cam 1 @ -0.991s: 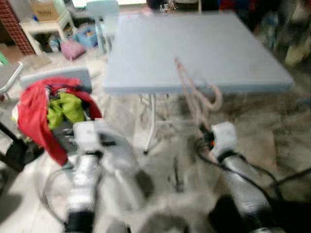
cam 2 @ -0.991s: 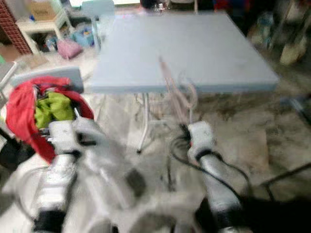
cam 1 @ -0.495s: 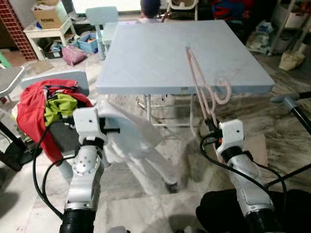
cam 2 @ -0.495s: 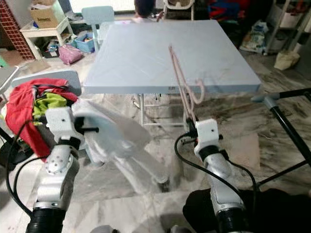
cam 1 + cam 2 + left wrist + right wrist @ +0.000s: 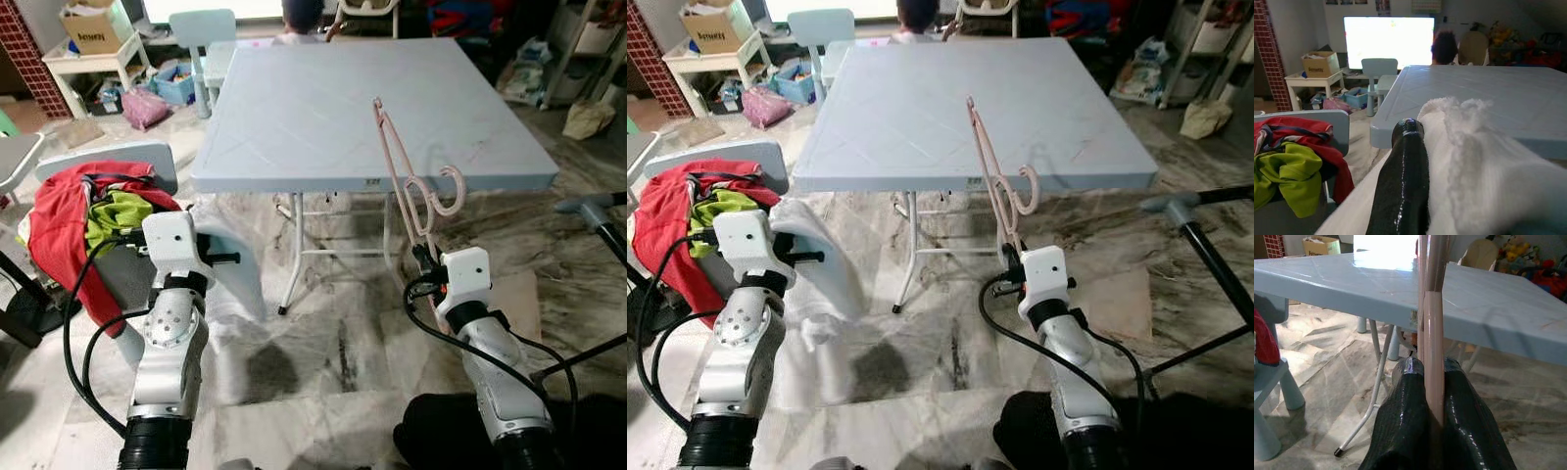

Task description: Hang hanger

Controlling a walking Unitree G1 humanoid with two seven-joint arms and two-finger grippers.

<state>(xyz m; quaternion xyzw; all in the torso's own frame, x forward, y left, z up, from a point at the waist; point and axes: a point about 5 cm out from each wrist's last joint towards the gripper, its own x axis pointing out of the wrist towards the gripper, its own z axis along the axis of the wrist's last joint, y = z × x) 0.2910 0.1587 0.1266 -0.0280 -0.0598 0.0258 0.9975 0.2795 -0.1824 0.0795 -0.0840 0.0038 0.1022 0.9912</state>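
**Hanger held upright in the right end effector, carried toward a rail**

Hanger (image 5: 409, 186), pale pink, stands nearly upright out of the right end effector (image 5: 1432, 382), whose two black fingers (image 5: 1403, 416) are clamped on its lower end. Its hook curls to the side above the end effector, and its long body leans up and away, in front of the near edge of the light blue table (image 5: 294, 98) just beyond. The hanger touches nothing but the fingers.

The left end effector (image 5: 1403, 147) is raised at about the same height, to the left of the right one. A white cloth (image 5: 230, 284) drapes from it and hangs toward the marble floor (image 5: 333, 343); one black finger (image 5: 1400, 186) lies against the cloth, so it appears closed on the fabric. Beyond and to the left of it, a small chair (image 5: 108, 162) is heaped with red and green clothes (image 5: 88, 220).

A dark bar of what looks like a rack (image 5: 1205, 240) juts in well to the right of the right end effector.

Judging by this, the step in hand is the carry: the hanger is gripped and not yet hung. The next move probably calls for turning toward that rack, raising the hanger, and orienting the hook over the rail before letting go.
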